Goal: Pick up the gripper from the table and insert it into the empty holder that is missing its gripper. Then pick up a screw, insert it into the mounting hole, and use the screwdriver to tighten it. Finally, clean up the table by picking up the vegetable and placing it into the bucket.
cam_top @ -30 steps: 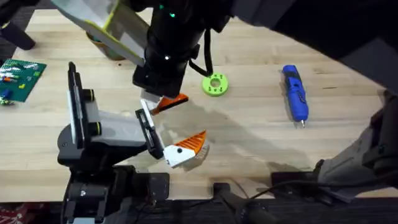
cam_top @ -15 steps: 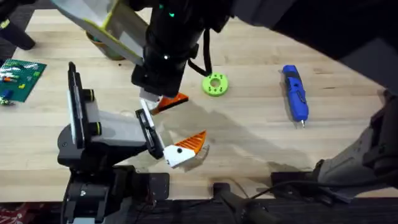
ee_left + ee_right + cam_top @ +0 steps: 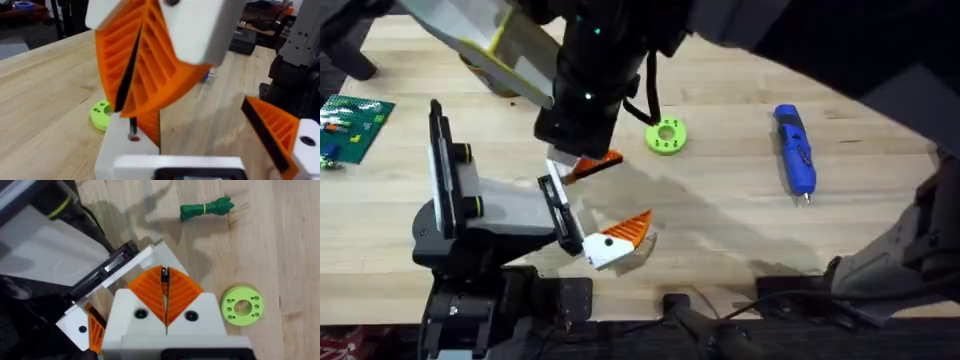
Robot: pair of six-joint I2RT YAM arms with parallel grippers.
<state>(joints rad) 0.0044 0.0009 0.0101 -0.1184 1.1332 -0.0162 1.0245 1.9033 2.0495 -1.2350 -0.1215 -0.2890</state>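
Note:
My right gripper [image 3: 164, 287] reaches across from above and is shut on a screw, held at the mounting hole. The orange ribbed wedge's white base [image 3: 127, 145] rests against the holder's far white mount [image 3: 117, 267]. The holder [image 3: 470, 215] stands at the near left on my left arm. Its other mount carries a second orange wedge [image 3: 623, 232]. That makes the left gripper [image 3: 625, 195] open, with its two mounts wide apart. The blue screwdriver [image 3: 795, 150] lies to the right. The green vegetable [image 3: 206, 209] lies beyond the holder. The bucket is partly in view.
A green ring [image 3: 666, 135] lies just right of the right gripper. A green circuit board [image 3: 350, 125] sits at the far left edge. The brown rounded bucket [image 3: 485, 78] peeks from under the blurred arm. Bare wood lies between the ring and the screwdriver.
The right arm has shifted a hair to the right. The orange gripper stays at the far mount, and nothing else has moved.

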